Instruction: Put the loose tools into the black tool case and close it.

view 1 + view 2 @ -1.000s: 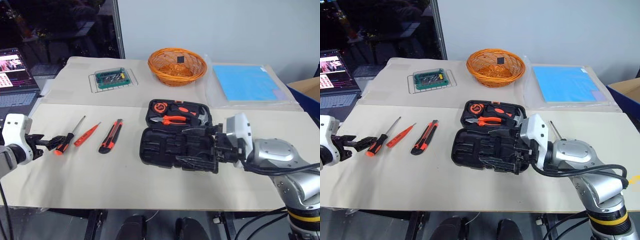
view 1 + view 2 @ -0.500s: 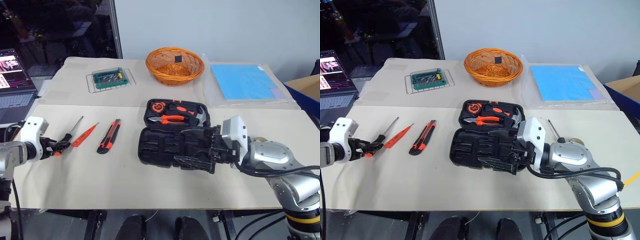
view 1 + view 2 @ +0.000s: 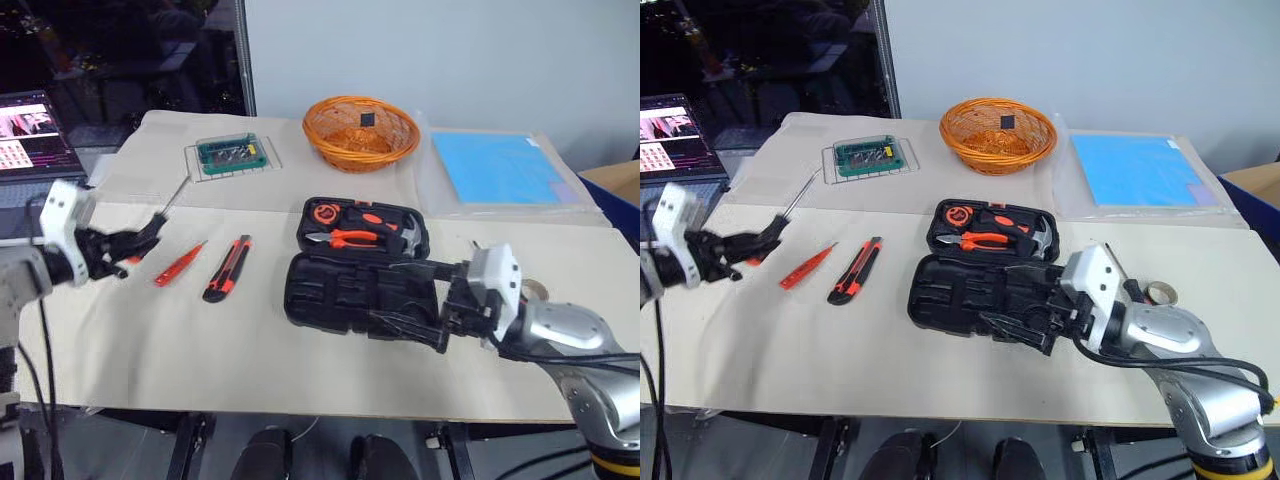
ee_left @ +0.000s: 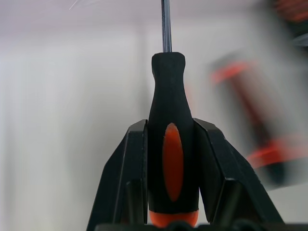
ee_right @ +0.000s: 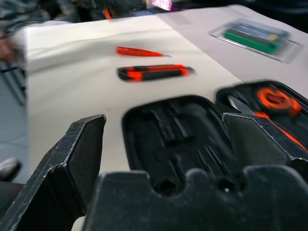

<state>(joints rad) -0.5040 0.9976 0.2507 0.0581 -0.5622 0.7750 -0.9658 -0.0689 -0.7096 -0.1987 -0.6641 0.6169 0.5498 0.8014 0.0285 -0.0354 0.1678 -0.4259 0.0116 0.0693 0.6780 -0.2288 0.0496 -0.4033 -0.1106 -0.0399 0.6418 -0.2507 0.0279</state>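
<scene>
The black tool case (image 3: 320, 290) lies open mid-table; its far half holds a hammer, pliers and a tape measure. My left gripper (image 3: 135, 243) hangs above the table at the left, shut on the black-and-orange handle of a screwdriver (image 4: 172, 159), whose shaft (image 3: 168, 200) points away toward the back. An orange screwdriver (image 3: 180, 263) and an orange-and-black utility knife (image 3: 227, 268) lie between that gripper and the case. My right gripper (image 3: 395, 295) stands open over the case's near half with nothing between its fingers. A small tape roll (image 3: 1160, 293) lies right of the case.
At the back stand an orange wicker basket (image 3: 362, 130), a small green box (image 3: 230, 153) on a wire rack and a blue sheet (image 3: 500, 165) in plastic. A laptop (image 3: 35, 125) sits at the far left, a cardboard box (image 3: 615, 185) at the right edge.
My left gripper has closed on the black-handled screwdriver and lifted it off the table, up and to the right. The right gripper drew back slightly to the right, still open.
</scene>
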